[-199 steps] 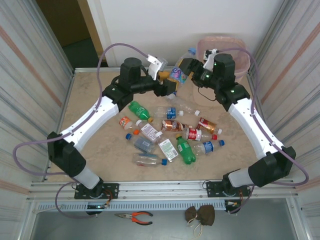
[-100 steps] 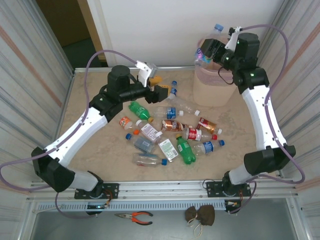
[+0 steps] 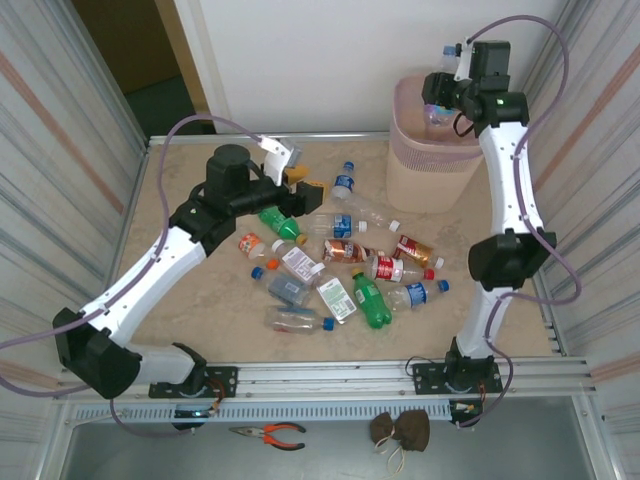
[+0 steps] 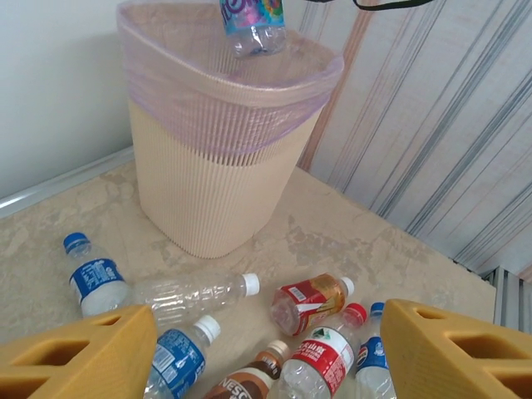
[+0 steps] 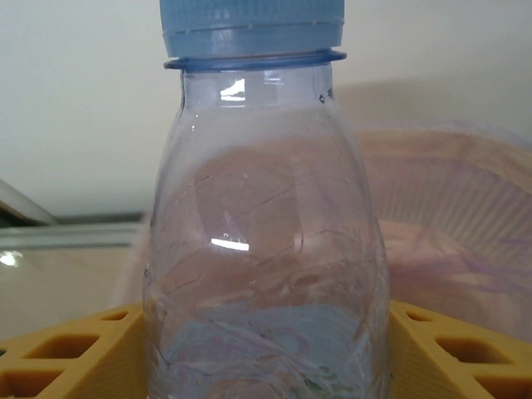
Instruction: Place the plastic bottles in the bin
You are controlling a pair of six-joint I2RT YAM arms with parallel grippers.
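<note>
Overhead, the table (image 3: 190, 300) carries the bin (image 3: 430, 185) at its far right corner. The left wrist view shows the bin's lilac liner (image 4: 224, 108). The right arm (image 3: 505, 200) stands tall, and the right gripper (image 3: 440, 95) clamps a blue-capped clear bottle (image 5: 266, 249) over the bin's mouth. The left gripper (image 4: 266, 349) hangs open and empty above the scattered bottles (image 3: 340, 265).
</note>
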